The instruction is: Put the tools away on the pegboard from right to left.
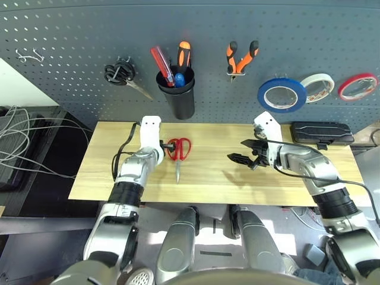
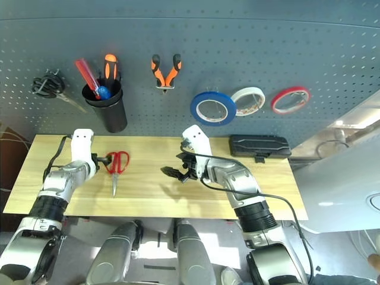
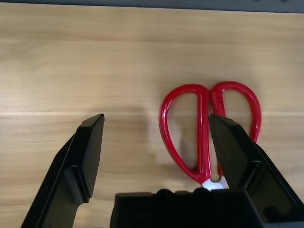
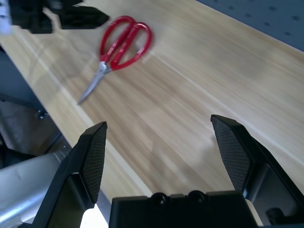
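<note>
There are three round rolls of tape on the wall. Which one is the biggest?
The blue tape roll, the leftmost of the three on the dark perforated pegboard. It looks bigger than the white tape roll beside it and the red tape roll at the right end.

Three tape rolls hang: blue [image 1: 281, 94], white [image 1: 316, 87], red [image 1: 358, 86]. Two scissors: red [image 1: 179, 152], black [image 1: 122, 74]. One pliers [image 1: 240, 58]; the cup [image 1: 178, 94] holds perhaps three tools.

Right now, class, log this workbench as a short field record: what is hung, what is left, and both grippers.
hung on dark perforated pegboard: blue tape roll, orange-and-black-handled pliers
in black cup holder: blue-handled screwdriver
left on wooden table: red-handled scissors
left gripper: open, beside scissor handles
right gripper: open, empty
</note>
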Motion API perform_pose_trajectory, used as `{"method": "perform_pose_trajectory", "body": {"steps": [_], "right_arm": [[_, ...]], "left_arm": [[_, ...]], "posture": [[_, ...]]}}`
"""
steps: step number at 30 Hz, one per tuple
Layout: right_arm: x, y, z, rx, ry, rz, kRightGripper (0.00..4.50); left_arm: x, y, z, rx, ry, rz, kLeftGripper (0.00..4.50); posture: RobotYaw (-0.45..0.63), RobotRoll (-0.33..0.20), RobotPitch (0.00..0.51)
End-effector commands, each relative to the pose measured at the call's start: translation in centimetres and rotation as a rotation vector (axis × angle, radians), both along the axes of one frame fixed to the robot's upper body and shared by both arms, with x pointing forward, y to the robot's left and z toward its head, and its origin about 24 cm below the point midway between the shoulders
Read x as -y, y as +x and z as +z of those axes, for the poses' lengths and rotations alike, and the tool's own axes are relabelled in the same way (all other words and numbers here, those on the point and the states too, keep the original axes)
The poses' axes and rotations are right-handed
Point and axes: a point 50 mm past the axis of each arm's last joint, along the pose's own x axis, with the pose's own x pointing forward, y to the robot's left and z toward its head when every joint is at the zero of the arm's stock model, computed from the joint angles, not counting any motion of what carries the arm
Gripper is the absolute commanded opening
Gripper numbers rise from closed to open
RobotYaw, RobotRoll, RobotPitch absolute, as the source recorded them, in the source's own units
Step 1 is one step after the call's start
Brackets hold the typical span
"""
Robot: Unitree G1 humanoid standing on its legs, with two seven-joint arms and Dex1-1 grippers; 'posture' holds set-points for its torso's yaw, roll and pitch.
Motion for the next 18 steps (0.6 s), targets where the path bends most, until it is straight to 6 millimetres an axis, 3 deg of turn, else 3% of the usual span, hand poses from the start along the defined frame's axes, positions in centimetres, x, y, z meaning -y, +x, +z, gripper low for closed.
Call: {"method": "perform_pose_trajectory", "body": {"steps": [1, 6, 18], "right_arm": [[-0.6, -0.1, -0.3, -0.008, -0.003, 0.012, 4.5], [-1.0, -0.2, -0.1, -0.004, 0.013, 0.014, 4.5], [-1.1, -0.6, 0.0, -0.01, 0.026, 0.013, 4.5]], "left_arm": [[0.4, -0.3, -1.4, -0.057, 0.0, 0.0, 4.47], [0.4, -0.5, -2.7, -0.102, 0.022, -0.002, 4.47], [-1.6, -1.4, -3.7, -0.132, 0.041, 0.039, 4.47]], "posture": [[0.01, 0.0, 0.282], [0.0, 0.0, 0.287], [0.0, 0.0, 0.31]]}}
